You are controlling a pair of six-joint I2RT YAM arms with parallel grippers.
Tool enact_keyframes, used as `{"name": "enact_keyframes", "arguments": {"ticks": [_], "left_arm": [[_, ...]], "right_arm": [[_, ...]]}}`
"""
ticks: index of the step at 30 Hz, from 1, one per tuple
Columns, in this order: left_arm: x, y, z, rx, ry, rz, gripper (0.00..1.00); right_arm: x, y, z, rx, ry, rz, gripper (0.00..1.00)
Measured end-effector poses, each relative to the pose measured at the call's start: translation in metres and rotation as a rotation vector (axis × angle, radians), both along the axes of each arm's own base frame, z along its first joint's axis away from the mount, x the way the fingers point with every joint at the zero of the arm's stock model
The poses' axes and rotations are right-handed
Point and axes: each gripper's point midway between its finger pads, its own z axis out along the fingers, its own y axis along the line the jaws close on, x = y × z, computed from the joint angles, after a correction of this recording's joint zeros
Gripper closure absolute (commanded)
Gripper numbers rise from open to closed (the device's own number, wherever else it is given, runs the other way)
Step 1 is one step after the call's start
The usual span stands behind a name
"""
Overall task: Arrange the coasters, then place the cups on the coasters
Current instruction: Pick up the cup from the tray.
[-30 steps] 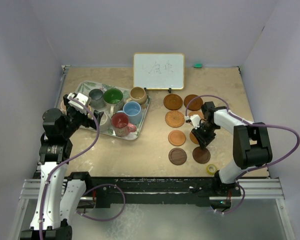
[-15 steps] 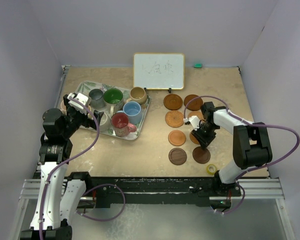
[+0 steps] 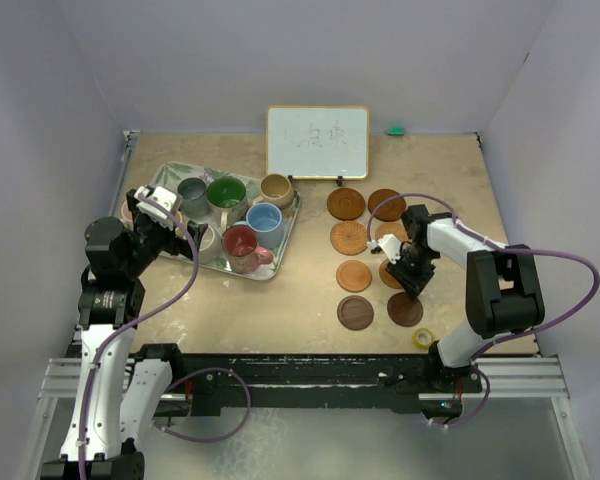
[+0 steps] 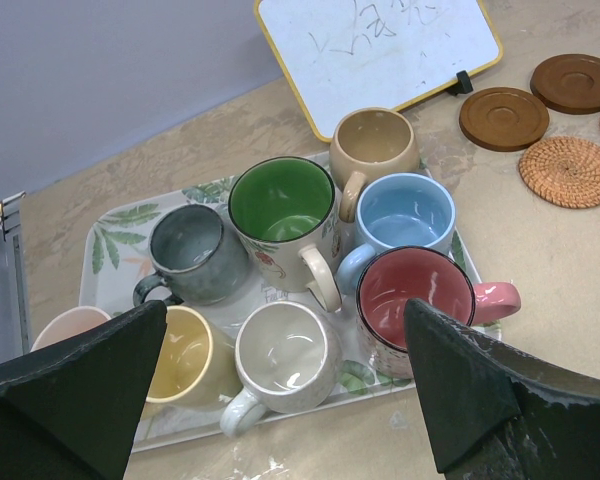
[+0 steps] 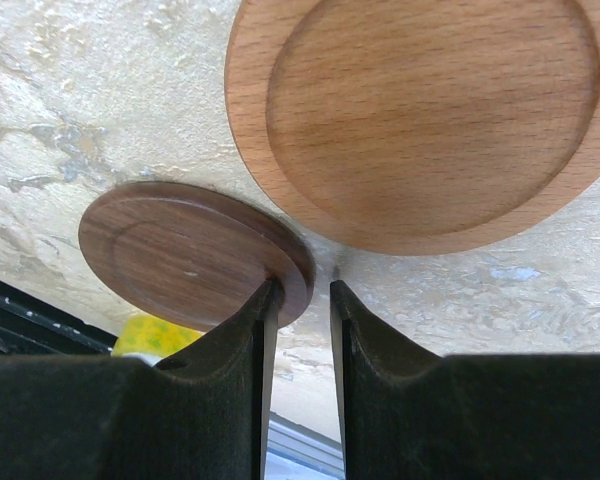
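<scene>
Several mugs crowd the leaf-patterned tray: grey, green, tan, blue, red, white, yellow and pink. My left gripper hangs wide open above the white mug, touching nothing. Several coasters lie in two columns at the right. My right gripper points down between a dark brown coaster and a tan one. Its jaws stand narrowly apart with the dark coaster's edge between them. The left finger rests against the dark coaster's rim.
A whiteboard leans at the back of the table. A small yellow tape roll lies by the near edge, just past the dark coaster. A small green object sits at the back wall.
My right gripper has shifted slightly to the right, nudging the dark brown coaster a little with it. The left arm has not moved.
</scene>
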Motion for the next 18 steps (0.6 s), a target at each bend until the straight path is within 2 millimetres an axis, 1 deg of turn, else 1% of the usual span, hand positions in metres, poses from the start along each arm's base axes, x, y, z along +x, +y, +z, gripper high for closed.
{"name": "enact_keyframes", "arguments": {"ticks": [7, 10, 13, 18], "left_arm": [[-0.0001, 0.0, 0.0002, 0.0, -0.001, 0.0, 0.01], [-0.0001, 0.0, 0.0003, 0.0, -0.001, 0.0, 0.01], [-0.0001, 0.0, 0.0003, 0.0, -0.001, 0.0, 0.01], [-0.0001, 0.0, 0.0002, 0.0, -0.001, 0.0, 0.01]], "right_arm": [[-0.0015, -0.005, 0.0006, -0.021, 0.007, 0.026, 0.68], [-0.0015, -0.0053, 0.0002, -0.021, 0.009, 0.03, 0.65], [-0.0023, -0.0043, 0.0002, -0.015, 0.012, 0.031, 0.61], [-0.0047, 0.0005, 0.0059, 0.011, 0.031, 0.027, 0.49]]}}
